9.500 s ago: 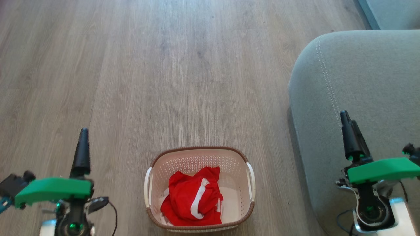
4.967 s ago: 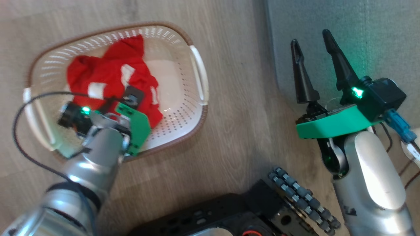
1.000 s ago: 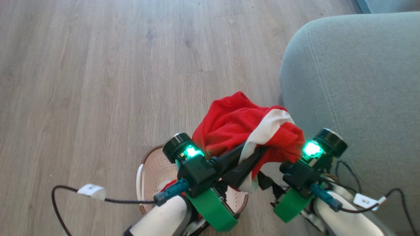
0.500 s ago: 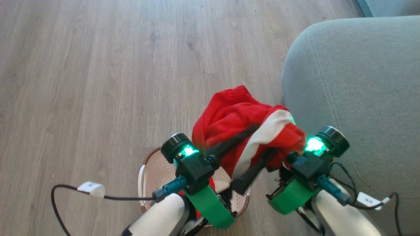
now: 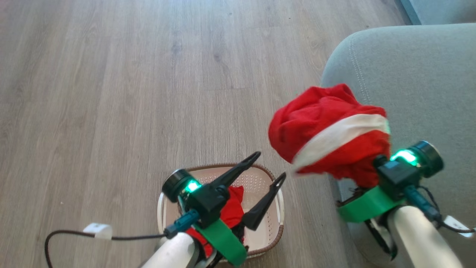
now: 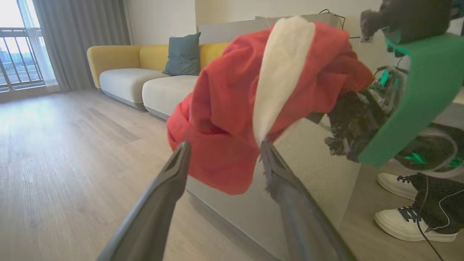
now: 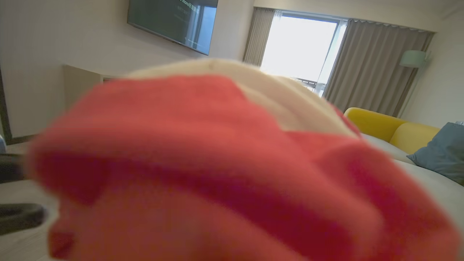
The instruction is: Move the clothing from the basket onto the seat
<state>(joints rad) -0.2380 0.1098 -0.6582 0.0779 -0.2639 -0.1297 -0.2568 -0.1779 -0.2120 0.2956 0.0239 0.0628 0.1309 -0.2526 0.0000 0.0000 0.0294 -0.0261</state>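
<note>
Red clothing, two pieces counted. One bundle (image 5: 327, 119) with a white band hangs raised to the right of the single basket (image 5: 256, 180), against the one seat (image 5: 420, 82), on your right gripper (image 5: 390, 171). Its fingers are buried in cloth; they grip it. The second piece (image 5: 232, 208) lies inside the basket. Your left gripper (image 5: 270, 163) hovers above the basket, fingers spread, empty.

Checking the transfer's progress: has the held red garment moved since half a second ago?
Yes. The red garment has shifted right, from above the basket to partly over the seat at its rounded edge.
</note>
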